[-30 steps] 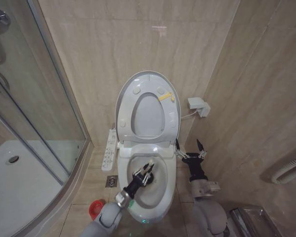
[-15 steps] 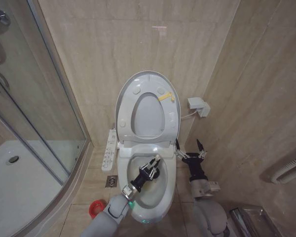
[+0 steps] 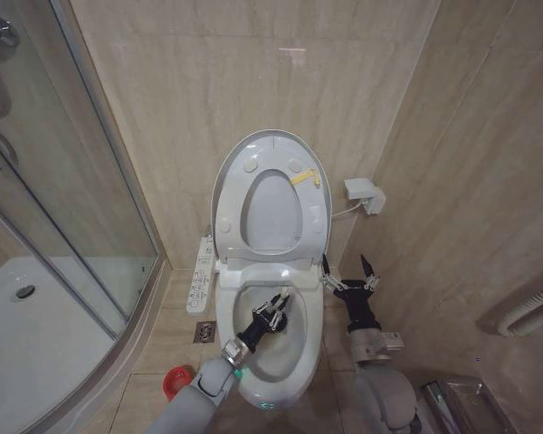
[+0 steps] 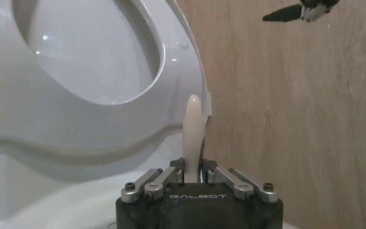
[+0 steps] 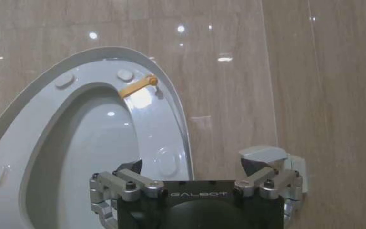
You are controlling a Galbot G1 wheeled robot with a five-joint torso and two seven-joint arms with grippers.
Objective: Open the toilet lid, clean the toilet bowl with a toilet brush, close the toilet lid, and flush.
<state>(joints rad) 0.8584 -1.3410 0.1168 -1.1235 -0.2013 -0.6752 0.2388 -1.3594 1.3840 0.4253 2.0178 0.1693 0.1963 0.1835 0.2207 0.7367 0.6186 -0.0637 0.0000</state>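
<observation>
The toilet lid (image 3: 253, 152) stands upright against the wall, with the ring seat (image 3: 313, 215) and its yellow tag raised against it. Below lies the white toilet bowl (image 3: 300, 342), a small green light at its front rim. My left gripper (image 3: 273, 312) reaches into the bowl, shut on the white handle of the toilet brush (image 3: 282, 296). The handle (image 4: 193, 125) sticks up between the fingers of that gripper (image 4: 192, 168) in the left wrist view; the bristle head is hidden. My right gripper (image 3: 347, 271) hangs open beside the bowl's right side, and this gripper (image 5: 191, 164) faces the raised lid (image 5: 110, 71).
A small red cup (image 3: 175, 381) sits on the floor left of the bowl, near a floor drain (image 3: 204, 332). A control panel (image 3: 200, 274) sticks out on the toilet's left. The glass shower enclosure (image 3: 72, 217) and its tray (image 3: 36, 344) stand left; a wall box (image 3: 365, 194) is at right.
My left gripper swept the brush handle toward the back right of the bowl, then came back a little toward the front. The right gripper, lid and seat stayed still.
</observation>
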